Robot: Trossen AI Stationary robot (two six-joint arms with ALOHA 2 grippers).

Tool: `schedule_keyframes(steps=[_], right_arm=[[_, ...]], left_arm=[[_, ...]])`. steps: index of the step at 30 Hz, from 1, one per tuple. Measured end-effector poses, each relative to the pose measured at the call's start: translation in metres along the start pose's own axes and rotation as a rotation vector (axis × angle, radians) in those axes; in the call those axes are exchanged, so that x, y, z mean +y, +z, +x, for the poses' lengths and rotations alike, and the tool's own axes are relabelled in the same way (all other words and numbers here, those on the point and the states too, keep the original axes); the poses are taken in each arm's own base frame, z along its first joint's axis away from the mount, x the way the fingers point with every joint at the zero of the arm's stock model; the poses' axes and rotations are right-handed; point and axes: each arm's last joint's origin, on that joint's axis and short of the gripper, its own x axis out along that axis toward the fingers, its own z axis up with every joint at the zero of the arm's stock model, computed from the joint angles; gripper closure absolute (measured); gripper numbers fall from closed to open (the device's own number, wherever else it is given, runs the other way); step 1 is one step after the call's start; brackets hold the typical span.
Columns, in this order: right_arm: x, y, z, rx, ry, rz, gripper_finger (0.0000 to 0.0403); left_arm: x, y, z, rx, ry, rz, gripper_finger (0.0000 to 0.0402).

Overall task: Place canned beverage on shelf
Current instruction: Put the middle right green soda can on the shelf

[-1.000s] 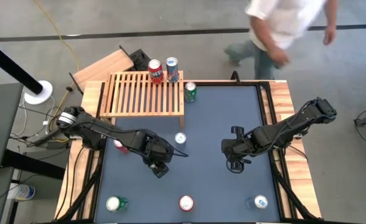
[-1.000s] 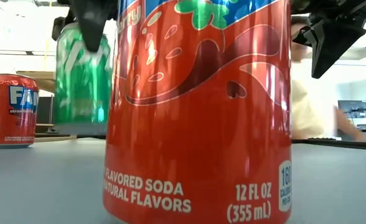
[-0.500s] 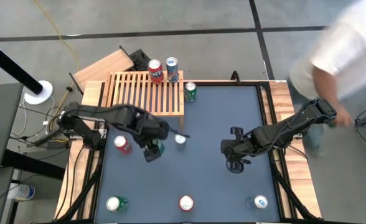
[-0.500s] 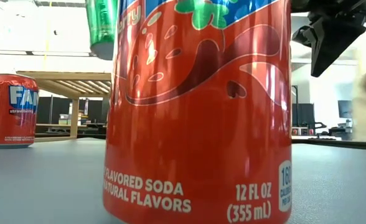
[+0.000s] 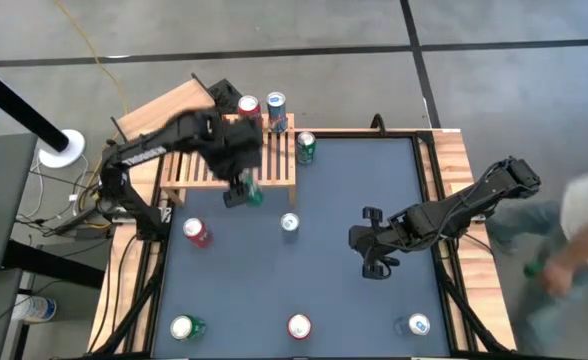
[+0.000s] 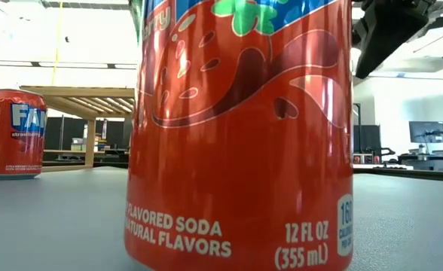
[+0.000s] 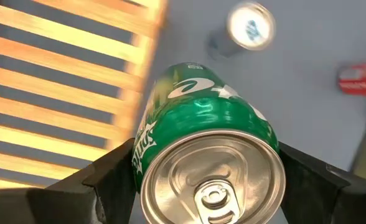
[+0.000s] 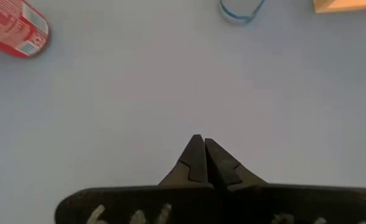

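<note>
green can [image 7: 205, 146] clamped between left jaws, in front of shelf [image 5: 199, 150]

Two cans [image 5: 262, 108] stand on the shelf [image 5: 199, 150] (right end); another [image 5: 306, 147] seemingly just beside it.

A lab: taped concrete floor [image 5: 374, 40], office monitors [image 6: 425, 134] behind.
</note>
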Motion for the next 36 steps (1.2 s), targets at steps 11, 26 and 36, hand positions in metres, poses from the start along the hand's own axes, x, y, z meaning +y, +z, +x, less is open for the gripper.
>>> schedule_keyframes(steps=[11,26,36], right_arm=[[-0.006,0.004,0.002,-0.017,-0.005,0.023,0.0403],[-0.032,0.014,0.007,-0.012,-0.038,0.032,0.0403],[-0.046,0.02,0.009,-0.02,-0.038,-0.064,0.0403]], left_arm=[[0.089,-0.01,-0.037,-0.124,0.042,-0.083,0.0113],[0.168,-0.039,-0.05,-0.116,0.187,-0.307,0.0113],[0.201,-0.031,-0.026,-0.02,0.227,-0.367,0.0113]])
